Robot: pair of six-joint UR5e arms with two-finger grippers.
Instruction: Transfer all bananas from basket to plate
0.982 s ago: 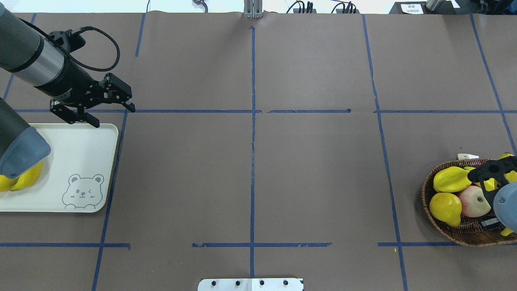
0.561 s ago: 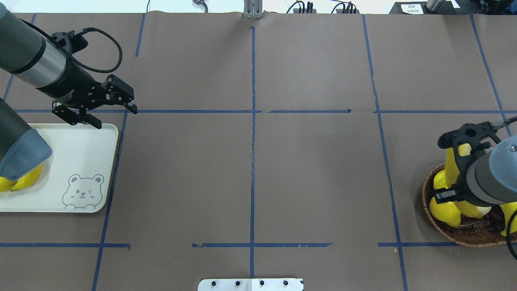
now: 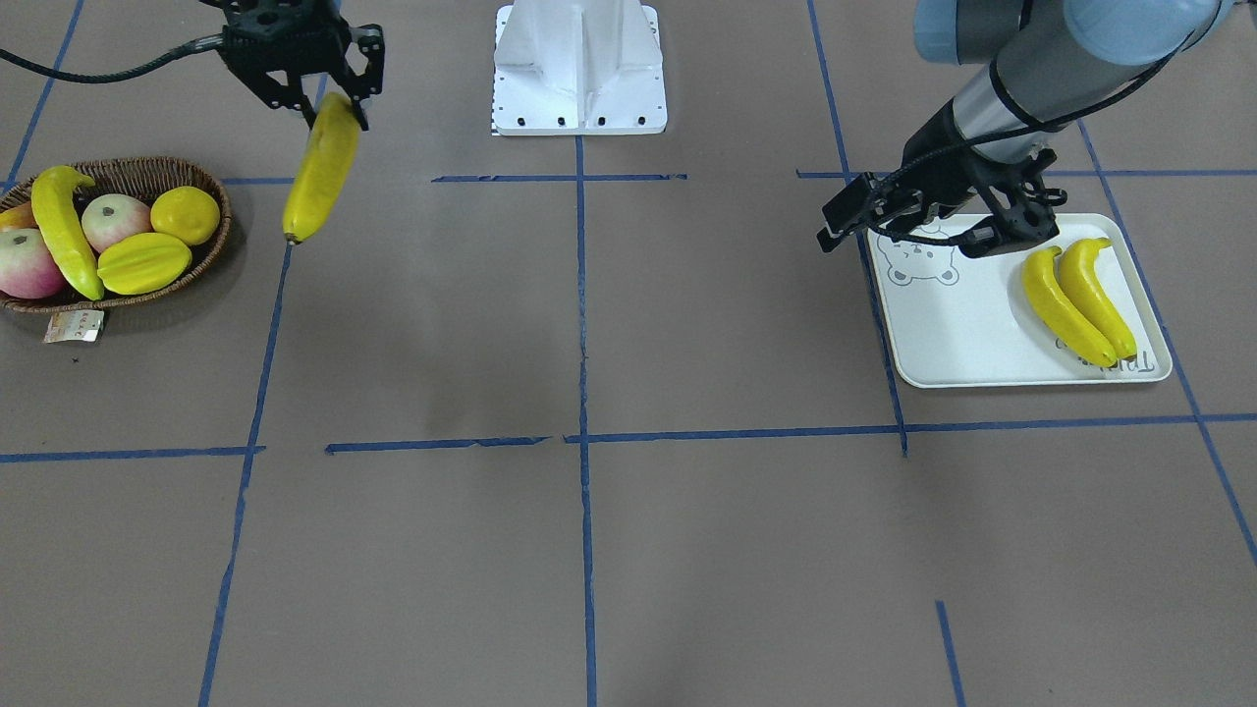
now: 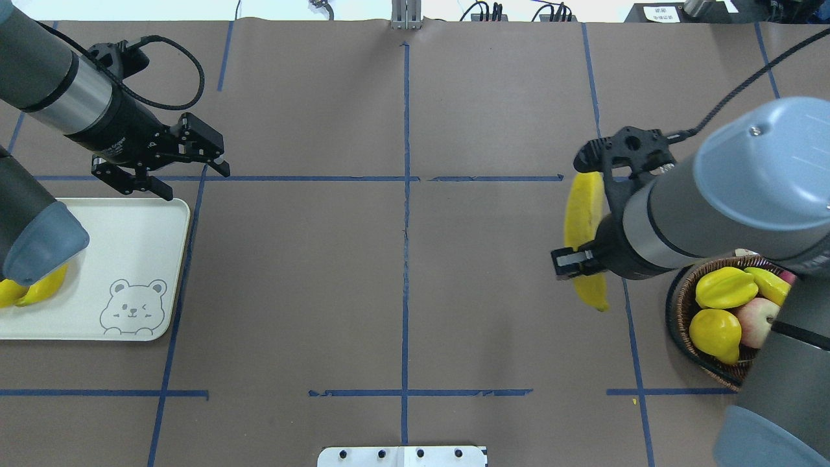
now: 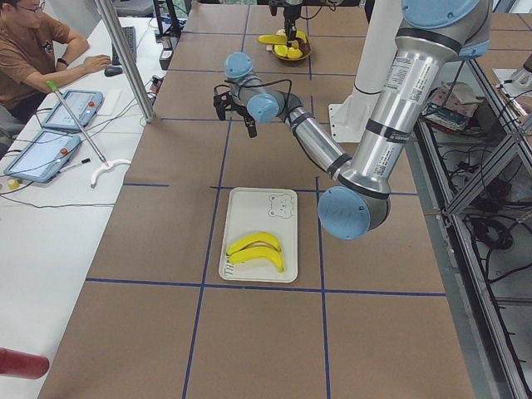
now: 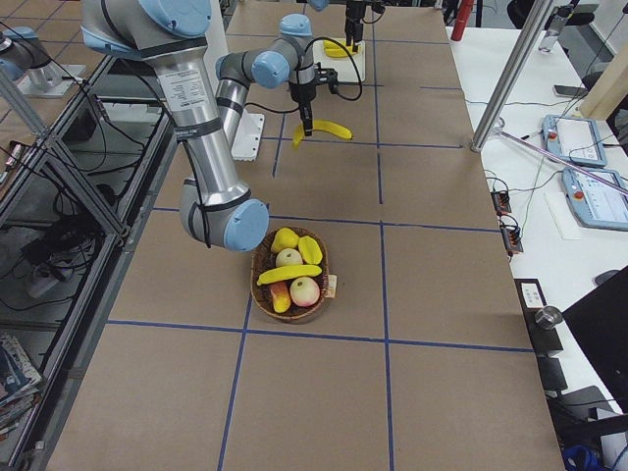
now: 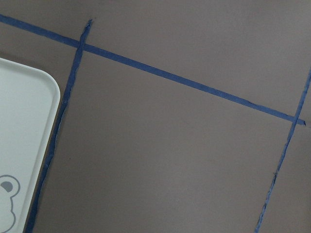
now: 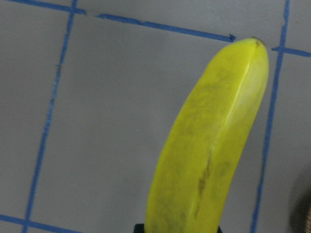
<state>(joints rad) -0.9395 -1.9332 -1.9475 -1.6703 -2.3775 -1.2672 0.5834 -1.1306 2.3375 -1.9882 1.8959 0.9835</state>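
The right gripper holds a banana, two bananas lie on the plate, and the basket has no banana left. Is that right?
Not quite: one banana lies in the basket, as the exterior front-facing view shows. The rest holds.

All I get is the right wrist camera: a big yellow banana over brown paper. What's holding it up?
Observer: The right gripper has its fingers shut on the banana's middle. It hangs above the table, clear of the basket.
Operator: Any more fruit like it in that basket?
Observer: Yes, one more banana lies there beside a starfruit.
Operator: Where might this one go?
Observer: Probably to the plate at the table's other end, where two bananas lie side by side.
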